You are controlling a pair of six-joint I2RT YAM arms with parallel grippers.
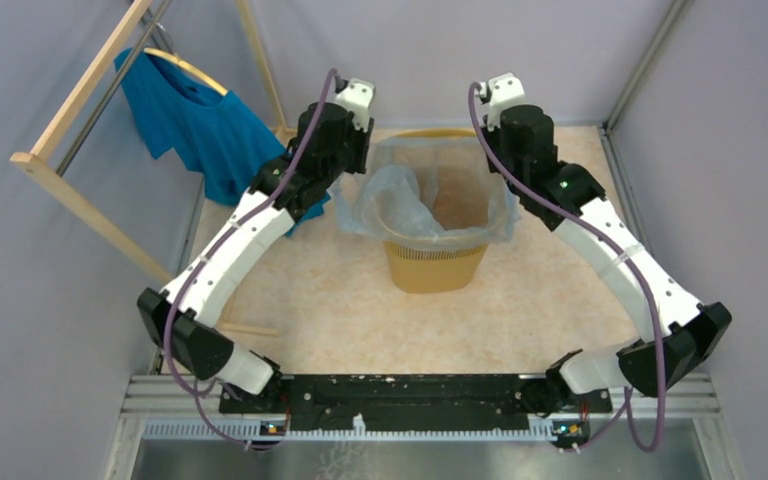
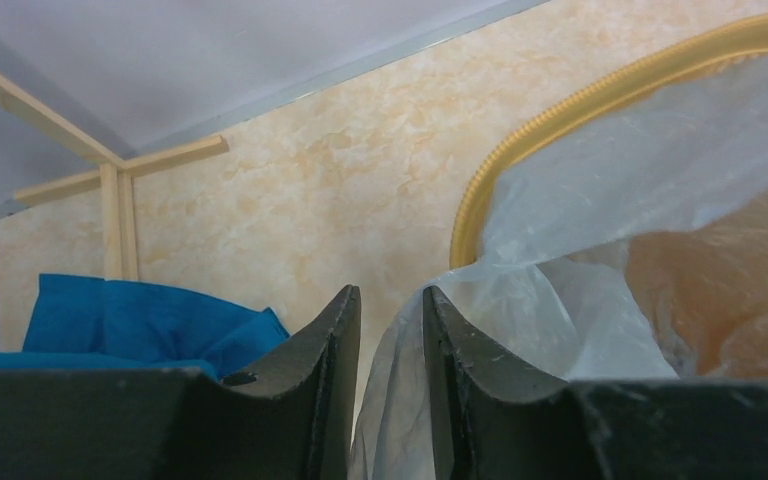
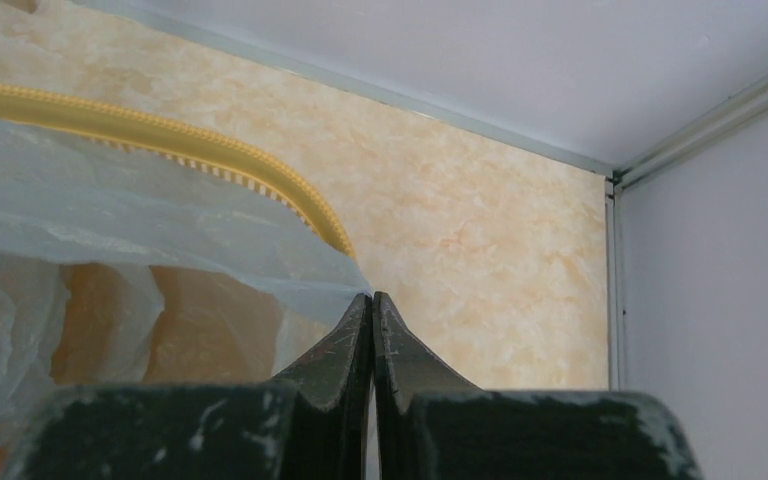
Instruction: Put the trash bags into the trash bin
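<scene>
Down front, the long black mounting rail (image 1: 410, 395) spans the near edge, with both arm bases bolted to it. Beyond it lies the marbled beige table top (image 1: 340, 310). The white-and-black left arm (image 1: 230, 250) and right arm (image 1: 620, 255) arch forward and meet either side of the tall yellow-orange mesh-walled plastic trash bin (image 1: 435, 270), which stands upright in the middle of the table. The thin, translucent pale grey-blue plastic trash bag (image 1: 400, 205) is spread across the bin's mouth. Its film lies over the rim on both sides, its crinkled middle sags down inside, and loose folds hang outside the left wall.

Off to the left, a solid bright blue T-shirt (image 1: 200, 125) hangs on a light wooden rack (image 1: 70, 190), well apart from the bin.

Now the close-ups. The left gripper (image 2: 390, 295) sits at the bin's left rim with its dark fingers a narrow gap apart, and film hangs in that gap without being squeezed. The right gripper (image 3: 371, 296) is at the right rim with its jaws pressed tight together, and the bag's edge tapers straight into the tips — pinched there, it looks.
</scene>
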